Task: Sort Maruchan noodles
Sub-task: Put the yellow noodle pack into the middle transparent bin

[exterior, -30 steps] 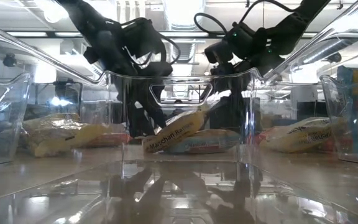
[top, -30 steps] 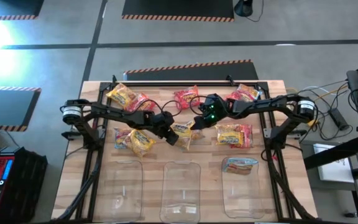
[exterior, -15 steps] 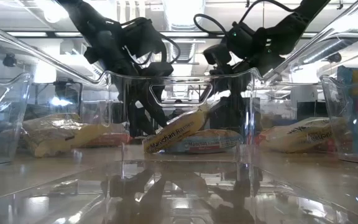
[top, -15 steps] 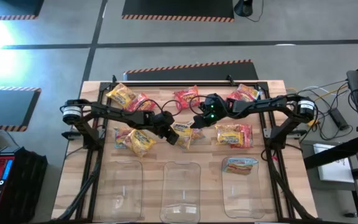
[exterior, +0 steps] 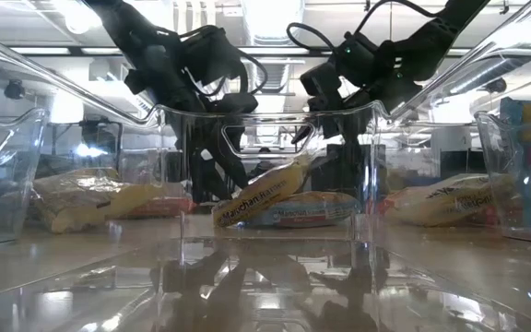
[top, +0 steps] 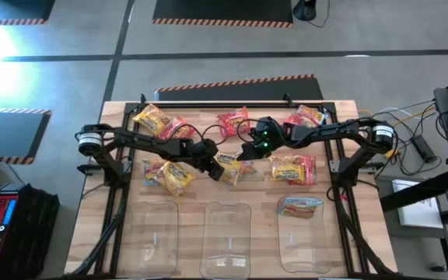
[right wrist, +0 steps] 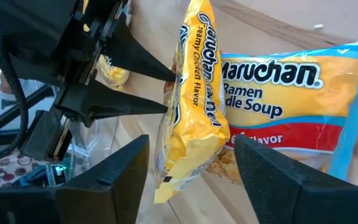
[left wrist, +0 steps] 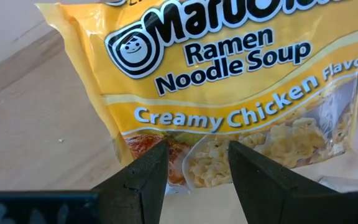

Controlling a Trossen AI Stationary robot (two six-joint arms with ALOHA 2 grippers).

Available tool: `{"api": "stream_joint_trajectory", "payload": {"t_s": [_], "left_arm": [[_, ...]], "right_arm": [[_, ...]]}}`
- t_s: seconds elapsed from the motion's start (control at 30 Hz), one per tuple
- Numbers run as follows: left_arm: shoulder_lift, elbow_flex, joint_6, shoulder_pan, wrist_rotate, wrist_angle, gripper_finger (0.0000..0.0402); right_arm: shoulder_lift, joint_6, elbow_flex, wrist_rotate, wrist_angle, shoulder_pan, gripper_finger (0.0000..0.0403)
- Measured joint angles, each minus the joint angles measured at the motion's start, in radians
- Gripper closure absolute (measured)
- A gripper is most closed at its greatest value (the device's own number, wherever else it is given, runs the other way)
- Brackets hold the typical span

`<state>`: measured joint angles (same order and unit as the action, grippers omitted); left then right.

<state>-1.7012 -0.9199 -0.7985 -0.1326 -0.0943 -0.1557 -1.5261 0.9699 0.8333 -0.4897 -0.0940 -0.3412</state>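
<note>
A yellow Maruchan noodle packet (left wrist: 229,81) stands tilted on edge near the table's middle (top: 230,163), leaning over a light blue and red packet (right wrist: 291,99). My left gripper (left wrist: 197,149) is part open at it from the table's left. My right gripper (right wrist: 191,143) comes from the right and stands open, one finger on each side of the packet's raised end (exterior: 302,168); I see no touch. Other packets lie around (top: 152,119) (top: 232,120) (top: 292,169). My left gripper is at the yellow packet's long edge (left wrist: 194,168), below the "Creamy Chicken" print, its two fingers apart. The fingers (right wrist: 145,87) come slanting down from the table's left. The packet is tilted, one end low (exterior: 224,217) and its other end raised.
Three clear bins stand along the near edge (top: 152,233) (top: 226,237) (top: 317,233); the right one holds one packet (top: 300,206). More packets lie at the far right (top: 306,117) and the left (top: 169,175). Bare wood shows between the bins.
My right gripper has opened and let go of the yellow packet's raised end. The packet keeps its tilt.
</note>
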Motion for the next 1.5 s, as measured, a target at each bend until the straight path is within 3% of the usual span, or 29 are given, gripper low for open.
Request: {"api": "stream_joint_trajectory", "payload": {"t_s": [0.73,1.5], "left_arm": [[0.0,0.0,0.004,0.0,0.006,0.023,0.0249],[0.0,0.0,-0.001,0.0,0.018,0.053,0.0249]], "right_arm": [[-0.115,0.105,0.002,0.018,-0.142,0.01,0.0175],[-0.114,0.093,0.002,0.019,-0.158,0.053,0.0195]]}}
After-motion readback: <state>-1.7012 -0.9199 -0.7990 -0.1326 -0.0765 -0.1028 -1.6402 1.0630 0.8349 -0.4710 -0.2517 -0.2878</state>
